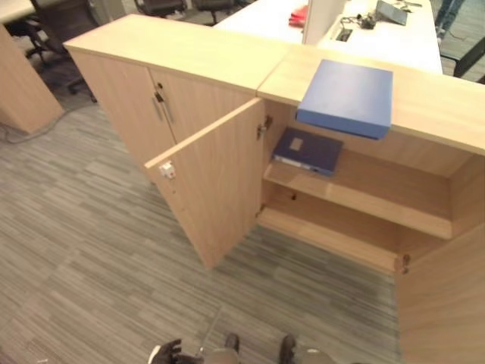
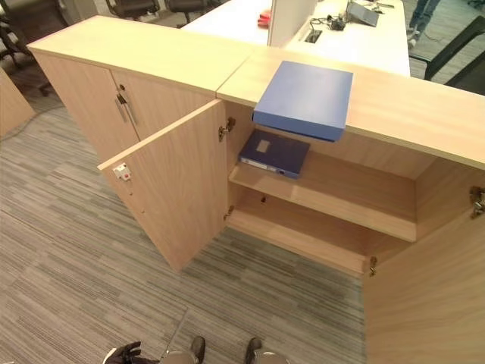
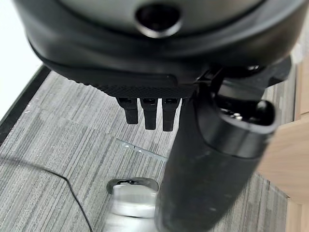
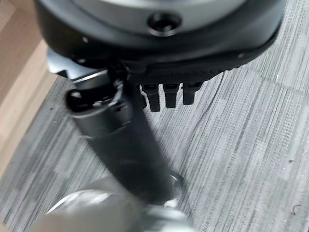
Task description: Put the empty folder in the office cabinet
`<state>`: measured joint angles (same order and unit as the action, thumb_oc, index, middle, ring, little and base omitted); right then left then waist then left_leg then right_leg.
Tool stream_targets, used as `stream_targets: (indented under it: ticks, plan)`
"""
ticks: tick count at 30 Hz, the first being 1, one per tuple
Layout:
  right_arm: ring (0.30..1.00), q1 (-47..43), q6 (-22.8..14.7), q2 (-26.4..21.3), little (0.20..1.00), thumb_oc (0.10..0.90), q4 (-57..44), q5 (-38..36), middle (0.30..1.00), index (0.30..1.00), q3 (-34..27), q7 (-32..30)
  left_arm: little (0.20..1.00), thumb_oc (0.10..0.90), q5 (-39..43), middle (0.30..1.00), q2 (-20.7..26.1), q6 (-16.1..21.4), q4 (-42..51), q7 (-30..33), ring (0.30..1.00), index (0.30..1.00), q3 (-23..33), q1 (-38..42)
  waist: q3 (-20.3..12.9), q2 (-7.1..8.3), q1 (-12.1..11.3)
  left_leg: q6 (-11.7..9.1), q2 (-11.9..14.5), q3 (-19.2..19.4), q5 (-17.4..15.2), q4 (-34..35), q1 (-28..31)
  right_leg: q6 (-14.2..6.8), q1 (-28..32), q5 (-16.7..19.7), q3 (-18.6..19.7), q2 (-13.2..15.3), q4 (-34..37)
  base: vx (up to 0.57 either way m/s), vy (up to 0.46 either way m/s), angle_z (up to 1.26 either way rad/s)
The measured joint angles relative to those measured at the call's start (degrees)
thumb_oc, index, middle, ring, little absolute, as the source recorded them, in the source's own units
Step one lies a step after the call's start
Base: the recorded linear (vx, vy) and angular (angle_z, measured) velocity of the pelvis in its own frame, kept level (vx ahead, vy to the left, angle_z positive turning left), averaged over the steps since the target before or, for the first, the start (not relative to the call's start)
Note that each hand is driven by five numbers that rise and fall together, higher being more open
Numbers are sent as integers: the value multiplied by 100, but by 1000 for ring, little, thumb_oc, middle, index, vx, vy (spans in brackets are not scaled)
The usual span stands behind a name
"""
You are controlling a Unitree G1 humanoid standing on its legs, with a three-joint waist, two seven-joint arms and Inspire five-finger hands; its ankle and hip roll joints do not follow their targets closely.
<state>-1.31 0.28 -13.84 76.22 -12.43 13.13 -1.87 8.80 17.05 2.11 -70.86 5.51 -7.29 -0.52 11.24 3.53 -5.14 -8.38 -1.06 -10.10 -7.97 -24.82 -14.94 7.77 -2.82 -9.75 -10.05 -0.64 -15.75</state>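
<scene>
A light blue folder lies flat on the wooden cabinet's top, its front edge overhanging the open compartment. A darker blue folder lies on the upper shelf inside, at the left end. The lower shelf is bare. Both cabinet doors stand open: the left door swings out toward me, the right door is close at the right. My left hand hangs low by my side, open and holding nothing, thumb straight. My right hand also hangs over the carpet, open.
A second cabinet with shut doors adjoins on the left. Behind stands a white desk with cables and a red item. Office chairs stand at the back left. A person's legs show at the far right. Grey carpet lies before the cabinet.
</scene>
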Motion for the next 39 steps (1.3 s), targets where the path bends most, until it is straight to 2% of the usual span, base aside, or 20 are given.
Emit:
stream_targets:
  ticks: [1,2,4,6,8,11,12,13,14,15,19,22,26,28,29,33,35,37,38,39]
  plan:
    - [900,-101,32,-62,900,800,75,0,900,900,-47,-35,900,800,1,900,-58,15,41,-40,900,900,-72,-2,23,-34,-155,-1,-31,-277,115,944,-157,-66,11,90,151,-54,151,151,51,-19]
    - [900,-163,23,-139,900,800,73,3,900,900,-53,-44,900,800,2,900,-98,11,57,-76,900,900,-93,-19,82,-118,-204,17,38,-356,332,1516,-245,-44,55,123,215,-130,240,242,90,-44]
    - [900,-225,-26,-257,900,800,65,11,900,900,-98,-116,900,800,7,900,-223,-56,28,-119,900,900,-90,-42,266,-425,-240,-67,160,-412,763,2336,-470,20,204,164,255,-315,378,305,142,-36]
    - [900,-248,-36,-181,900,800,116,51,900,900,-99,-114,900,800,5,900,-234,-95,-104,-130,900,900,-49,-97,261,-443,-345,27,264,-91,828,2157,-564,61,217,189,421,-328,456,303,164,-85]
    - [900,-178,-71,-110,900,800,111,56,900,900,-85,-113,900,800,6,900,-234,-115,-144,-127,900,900,6,-91,222,-396,-275,93,305,56,874,1917,-567,39,286,224,394,-238,672,456,289,-68]
    - [900,-131,74,-55,900,800,391,63,900,900,-111,-102,900,800,2,900,-251,-99,-214,-132,900,900,41,1,173,-279,-216,373,341,293,1163,2070,77,-253,528,95,711,-31,876,333,224,-46]
    - [900,-73,113,-65,900,800,501,74,900,900,-86,-101,900,800,1,900,-249,-75,-119,-128,900,900,28,-31,140,-225,-193,532,313,621,1626,2198,289,-556,541,-7,865,93,789,403,254,-64]
    - [900,0,144,-8,900,800,515,100,900,900,-70,-97,900,800,-3,900,-195,-70,-60,-120,900,900,35,-45,45,-67,-214,742,210,863,1532,2124,297,-747,532,-90,1003,272,772,398,246,-81]
    - [900,-32,132,37,900,800,410,99,900,900,-44,-67,900,800,-8,900,-126,-64,24,-114,900,900,39,-8,-45,58,-261,914,91,1050,1410,2095,314,-759,545,-100,1033,466,814,333,218,-76]
    - [900,-4,120,75,900,800,270,99,900,900,-43,-23,900,800,-11,900,-60,-32,104,-114,900,900,33,66,-105,149,-244,1041,-16,1185,1387,2081,313,-888,560,-82,1032,622,844,155,104,-45]
    - [900,-251,104,60,900,800,26,112,900,900,16,-41,900,800,-16,900,42,90,550,-115,900,900,-28,365,-142,171,-255,1381,-295,1307,1205,1875,252,-1176,684,93,892,914,1024,134,110,-3]
    - [900,-439,11,72,900,800,-241,96,900,900,16,-12,900,800,-20,900,117,90,812,-119,900,900,-164,408,-180,162,-214,1420,-409,1295,1082,1704,67,-1348,677,131,781,1008,1156,78,80,10]
    - [900,-708,-117,168,900,800,-463,96,900,900,18,14,900,800,-24,900,136,38,998,-130,900,900,-242,294,-228,94,-237,1417,-500,1258,1045,1566,-210,-1461,562,117,748,1059,1311,76,91,9]
    - [900,-755,-117,147,900,800,-506,96,900,900,16,11,900,800,-103,900,285,-39,1598,-161,900,900,-481,-6,-256,31,-200,1348,-517,1236,953,1494,-325,-1483,500,106,704,1102,1354,75,108,10]
    - [900,-709,-107,108,900,800,-588,97,900,900,13,10,900,800,-267,900,473,4,2228,-271,900,900,-672,-373,-287,-28,-196,1343,-518,1224,954,1493,-377,-1485,446,104,650,1101,1338,51,77,5]
    - [900,-521,-40,-12,900,800,-609,103,900,900,-34,10,900,800,-528,900,834,-62,3200,-608,900,900,-1090,-779,-391,-237,-168,1346,-603,1157,953,1554,-400,-1519,349,53,631,1179,1114,85,126,9]
    - [900,-471,21,-53,900,800,-577,104,900,900,-50,13,900,800,-619,900,1077,-51,3651,-757,900,900,-1310,-856,-421,-353,-125,1417,-641,1143,940,1683,-322,-1523,130,13,653,1216,653,109,219,-8]
    - [900,-416,48,-139,900,800,-607,115,900,900,-48,14,900,800,-726,900,1206,-56,4133,-976,900,900,-1377,-988,-384,-587,-61,1555,-595,1137,1161,2004,-22,-1523,-383,-106,616,1255,-644,66,138,-5]
    - [900,-351,47,-149,900,800,-618,114,900,900,-49,13,900,800,-725,900,1222,26,4205,-1036,900,900,-1379,-989,-408,-617,-1,1551,-631,1137,1187,2039,35,-1495,-486,-123,637,1305,-1023,173,189,5]
    - [900,-308,43,-56,900,800,-599,100,900,900,-24,16,900,800,-716,900,1242,69,4295,-1045,900,900,-1316,-935,-412,-588,22,1686,-751,1144,1055,1979,154,-1470,-638,-22,677,1379,-1453,211,261,-9]
